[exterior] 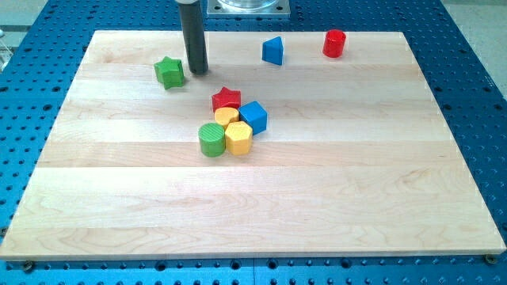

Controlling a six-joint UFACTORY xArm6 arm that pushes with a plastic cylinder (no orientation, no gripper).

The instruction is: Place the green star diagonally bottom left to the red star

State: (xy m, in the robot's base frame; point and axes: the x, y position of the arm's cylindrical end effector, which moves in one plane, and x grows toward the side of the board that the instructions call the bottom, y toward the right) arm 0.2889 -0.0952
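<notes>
The green star (169, 72) sits on the wooden board near the view's top left. My tip (197, 72) is just to its right, close beside it; I cannot tell whether they touch. The red star (226, 99) lies lower and to the right, at the top of a tight cluster near the board's middle. The green star is up and left of the red star.
Below the red star sit a small yellow block (226, 115), a blue cube (253, 117), a yellow hexagon (238, 138) and a green cylinder (211, 139). A blue triangular block (273, 51) and a red cylinder (334, 43) stand near the board's top edge (238, 33).
</notes>
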